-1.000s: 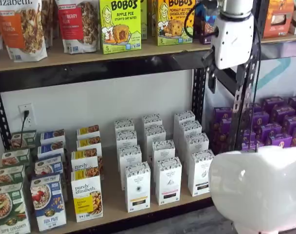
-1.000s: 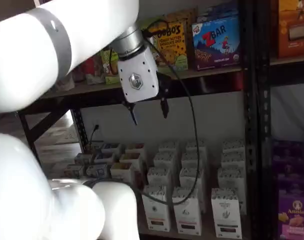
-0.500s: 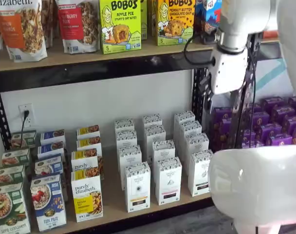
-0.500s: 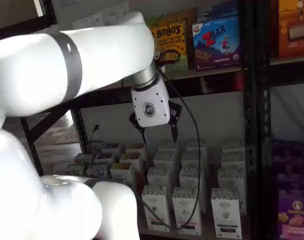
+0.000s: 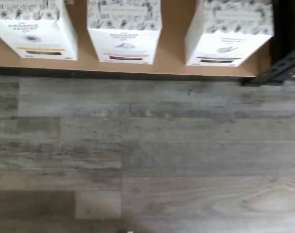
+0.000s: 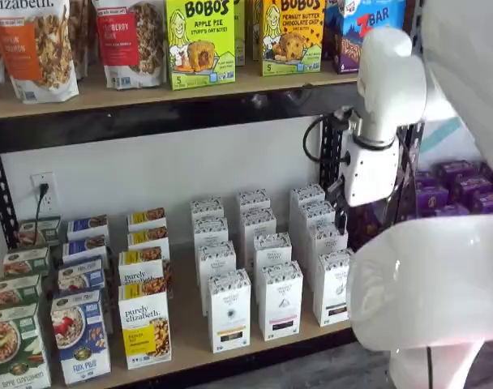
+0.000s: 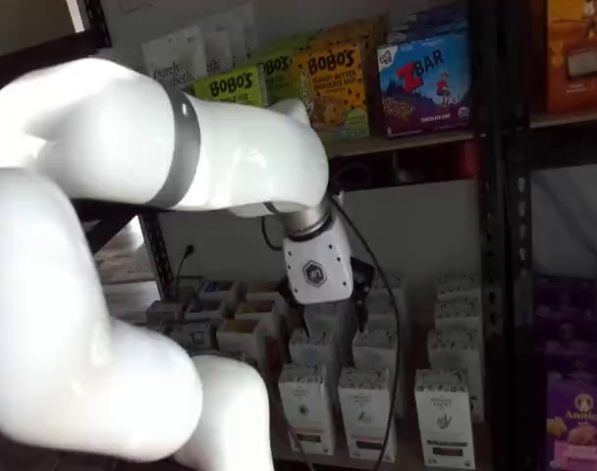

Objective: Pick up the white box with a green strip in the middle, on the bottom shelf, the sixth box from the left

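white box (image 5: 228,34) | "ORGANIC PANTRY" | upper-shelf BOBO'S box (image 6: 200,42), ZBAR box (image 7: 425,80)

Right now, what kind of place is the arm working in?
Probably a mock grocery aisle in a lab: a black rack with rows of white boxes, Bobo's boxes above, a wall outlet, wood-look floor.

End effector (image 7: 326,312) low; fingers unclear
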Robot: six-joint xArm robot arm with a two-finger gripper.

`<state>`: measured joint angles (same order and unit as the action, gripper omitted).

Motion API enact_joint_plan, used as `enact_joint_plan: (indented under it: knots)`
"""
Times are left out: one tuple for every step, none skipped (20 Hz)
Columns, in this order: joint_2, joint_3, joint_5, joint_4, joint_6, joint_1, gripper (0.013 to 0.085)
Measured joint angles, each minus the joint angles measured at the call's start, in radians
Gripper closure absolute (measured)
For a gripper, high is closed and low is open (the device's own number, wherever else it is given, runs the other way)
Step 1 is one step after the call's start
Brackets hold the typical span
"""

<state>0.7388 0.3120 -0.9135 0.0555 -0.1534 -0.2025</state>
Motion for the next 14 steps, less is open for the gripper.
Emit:
enact_joint_plan:
  knots:
    - [-0.039, -0.012, 0.046, -0.022, -0.021, -0.009, 0.0130]
    - [-0.072, -0.021, 0.084, -0.038, -0.038, -0.016, 0.0130]
    - [-0.106, -0.028, 0.123, -0.051, -0.051, -0.020, 0.0130]
    - [-0.148, -0.035, 0.172, -0.065, -0.065, -0.023, 0.0130]
    - [-0.187, -0.037, 0.212, -0.079, -0.078, -0.025, 0.0130]
    - [-0.238, -0.037, 0.261, -0.096, -0.093, -0.025, 0.0130]
    - [-0.276, -0.035, 0.298, -0.088, -0.085, -0.023, 0.0130]
    - [-0.327, -0.029, 0.345, -0.077, -0.073, -0.017, 0.0130]
    - [-0.367, -0.024, 0.382, -0.085, -0.077, -0.013, 0.0130]
    - [-0.416, -0.015, 0.426, -0.104, -0.088, -0.007, 0.0130]
    - [-0.453, -0.008, 0.465, -0.106, -0.085, -0.001, 0.0130]
    - [-0.504, 0.006, 0.507, -0.112, -0.084, 0.007, 0.0130]
    - [-0.540, 0.018, 0.531, -0.116, -0.084, 0.012, 0.0130]
    - [-0.577, 0.032, 0.553, -0.125, -0.088, 0.018, 0.0130]
